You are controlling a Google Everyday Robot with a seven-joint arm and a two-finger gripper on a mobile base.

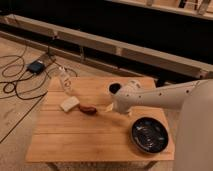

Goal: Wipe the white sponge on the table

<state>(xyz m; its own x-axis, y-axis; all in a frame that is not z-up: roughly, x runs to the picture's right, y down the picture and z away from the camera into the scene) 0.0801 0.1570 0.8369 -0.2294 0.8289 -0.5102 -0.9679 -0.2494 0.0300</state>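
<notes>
The white sponge [69,103] lies on the left part of the light-wood table [85,137], an off-white block next to a dark reddish-brown oval object [89,109]. My white arm reaches in from the right across the table's middle. Its gripper [110,106] hangs low over the tabletop, just right of the brown object and a short way right of the sponge. It is open and holds nothing. The sponge is untouched.
A clear slim bottle [65,80] stands upright behind the sponge near the table's far left corner. A black bowl [149,134] sits at the front right. Cables and a small blue device [36,66] lie on the floor to the left.
</notes>
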